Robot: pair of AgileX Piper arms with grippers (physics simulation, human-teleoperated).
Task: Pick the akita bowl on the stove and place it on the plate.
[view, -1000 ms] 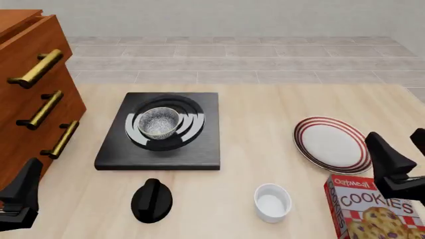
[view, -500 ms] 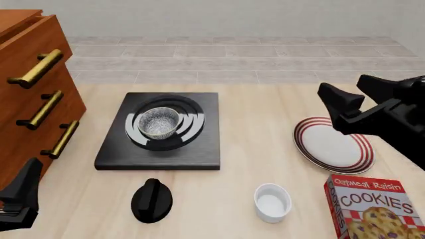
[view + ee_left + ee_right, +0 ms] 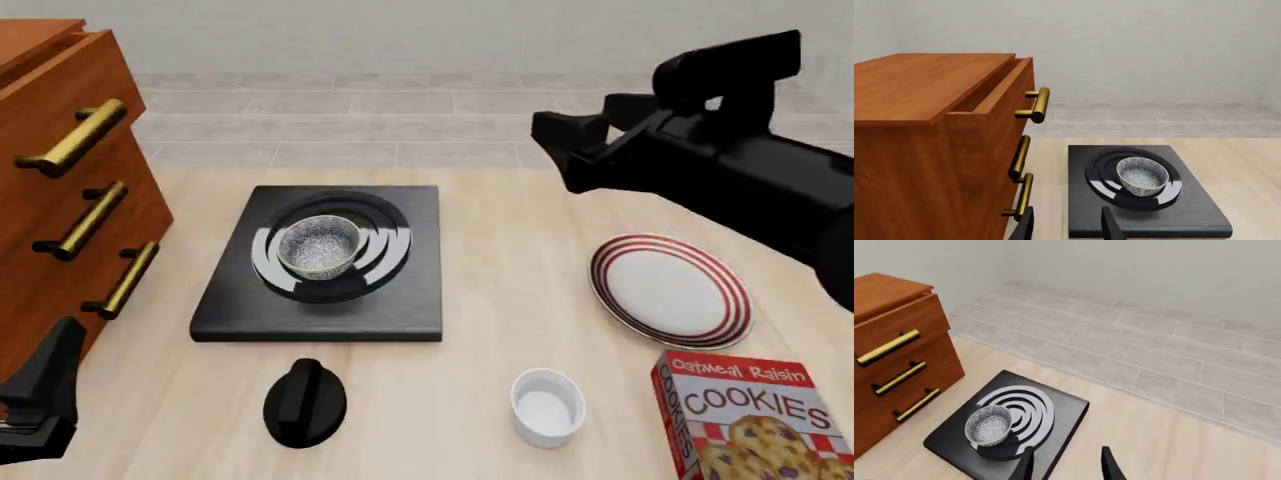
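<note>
Since a second ago my right end effector (image 3: 567, 150) has swung up from low beside the cookie box (image 3: 754, 420), across the plate (image 3: 667, 290), to hang high over the bench (image 3: 507, 260), pointed toward the stove (image 3: 320, 265). Approach phase, I judge; nothing gripped yet. Fingers spread, empty. Akita bowl (image 3: 318, 246) sits on the burner rings, well apart from the plate. Left end effector (image 3: 34, 400) parked low by the drawer cabinet (image 3: 67, 190), fingers also apart.
</note>
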